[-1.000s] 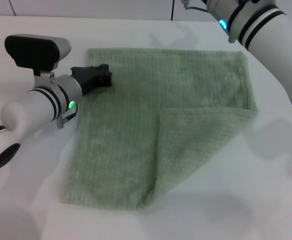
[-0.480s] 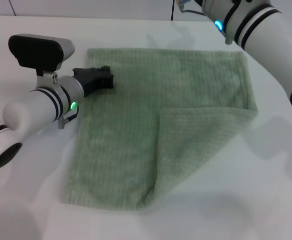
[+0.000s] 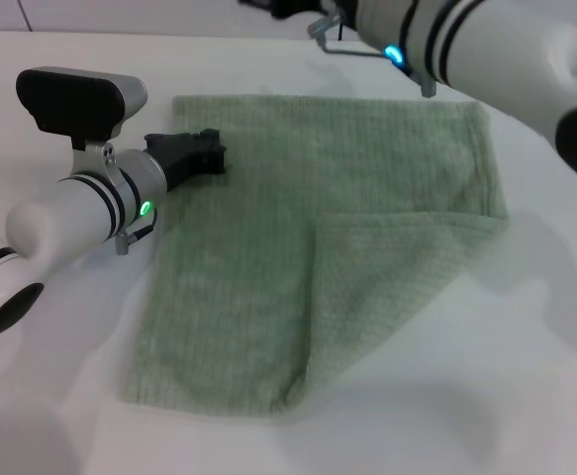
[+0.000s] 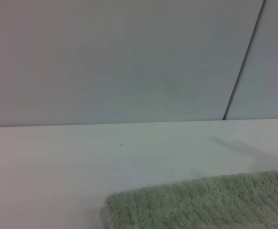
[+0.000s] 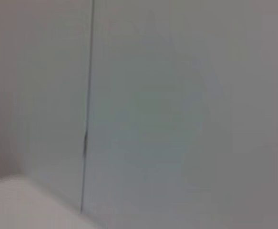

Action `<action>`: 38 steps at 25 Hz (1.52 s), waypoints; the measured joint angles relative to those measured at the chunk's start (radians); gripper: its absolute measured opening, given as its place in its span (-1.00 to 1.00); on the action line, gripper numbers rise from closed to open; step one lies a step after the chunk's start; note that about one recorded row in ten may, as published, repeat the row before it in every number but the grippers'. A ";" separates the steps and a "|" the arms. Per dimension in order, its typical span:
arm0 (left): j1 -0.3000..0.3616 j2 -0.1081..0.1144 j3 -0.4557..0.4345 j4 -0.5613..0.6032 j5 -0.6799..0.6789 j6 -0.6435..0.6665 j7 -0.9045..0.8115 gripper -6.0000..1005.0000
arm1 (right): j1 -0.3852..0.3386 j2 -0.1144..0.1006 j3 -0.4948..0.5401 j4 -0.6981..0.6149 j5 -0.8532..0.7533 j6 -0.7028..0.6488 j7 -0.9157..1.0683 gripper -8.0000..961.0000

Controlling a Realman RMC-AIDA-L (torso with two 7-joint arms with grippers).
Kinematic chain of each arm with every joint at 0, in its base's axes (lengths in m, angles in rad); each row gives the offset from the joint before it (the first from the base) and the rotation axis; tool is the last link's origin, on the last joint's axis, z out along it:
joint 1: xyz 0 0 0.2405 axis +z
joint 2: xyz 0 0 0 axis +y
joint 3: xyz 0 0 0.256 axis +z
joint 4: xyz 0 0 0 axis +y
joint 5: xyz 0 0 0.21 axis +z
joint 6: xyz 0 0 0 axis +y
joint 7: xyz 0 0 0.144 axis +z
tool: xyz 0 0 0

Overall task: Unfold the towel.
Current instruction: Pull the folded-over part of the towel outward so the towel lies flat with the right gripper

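Green towel (image 3: 298, 247) corner folded, left tool (image 3: 207, 153) on edge

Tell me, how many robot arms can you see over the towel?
2. The left arm lies at the towel's left edge, its left gripper resting on the cloth. The right arm reaches across the towel's far right corner; its gripper is partly in view.

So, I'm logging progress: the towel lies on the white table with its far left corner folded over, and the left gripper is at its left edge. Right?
Not quite. The folded-over corner of the towel is the near right one, not the far left; the head view shows that flap lying on top. The rest holds: the towel is on the white table, and the left gripper is at its left edge.
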 joint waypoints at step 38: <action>0.003 0.004 -0.019 0.000 -0.002 -0.001 0.000 -0.99 | 0.142 0.003 0.457 0.078 0.302 1.103 -0.708 0.72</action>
